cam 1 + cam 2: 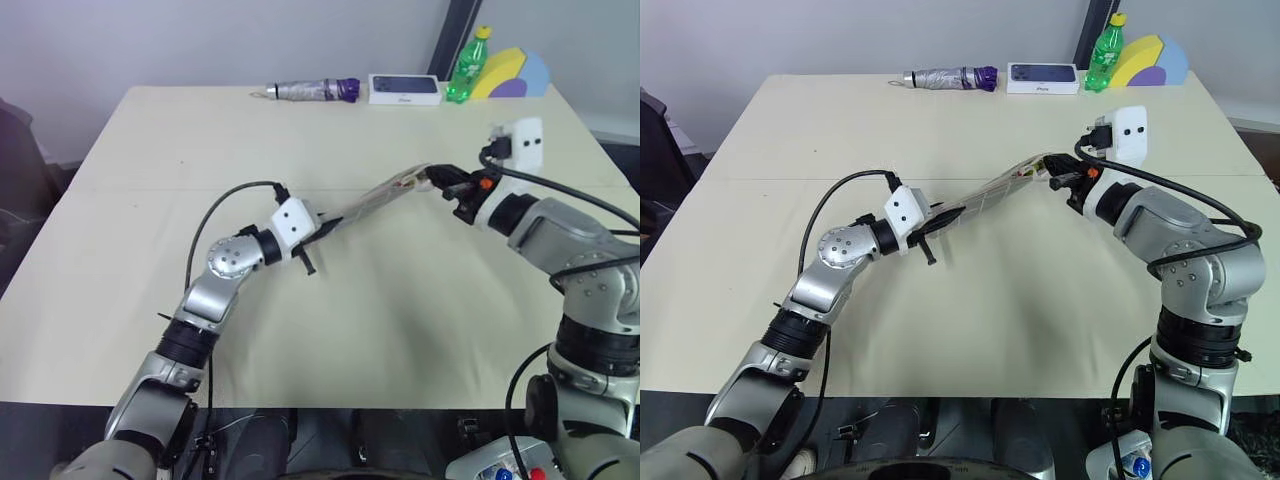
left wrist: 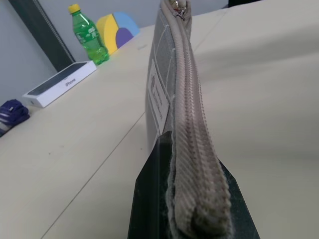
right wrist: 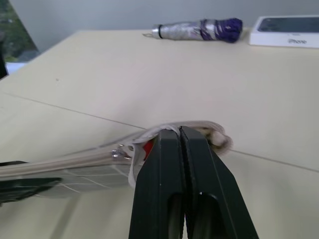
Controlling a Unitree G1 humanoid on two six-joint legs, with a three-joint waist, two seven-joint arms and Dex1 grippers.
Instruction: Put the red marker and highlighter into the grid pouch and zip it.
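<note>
Head views: the grid pouch (image 1: 990,198) is held up off the bench (image 1: 970,320), stretched between both arms, zipper edge upward. The left tool (image 1: 932,228) is clamped on its near end, the right tool (image 1: 1060,180) pinched on the far end. At the bench's far edge lie a folded umbrella (image 1: 948,77), a phone box (image 1: 1042,77), a green bottle (image 1: 1104,55) and a yellow-and-purple wedge (image 1: 1150,62).

Left wrist view: black fingers (image 2: 149,199) grip the pouch end; closed zipper teeth run away along the top.

Right wrist view: fingers (image 3: 164,179) pressed together on the pouch rim (a bit of red (image 3: 147,148) shows inside the opening, identity unclear); zipper pull (image 3: 117,153) just beside them.
</note>
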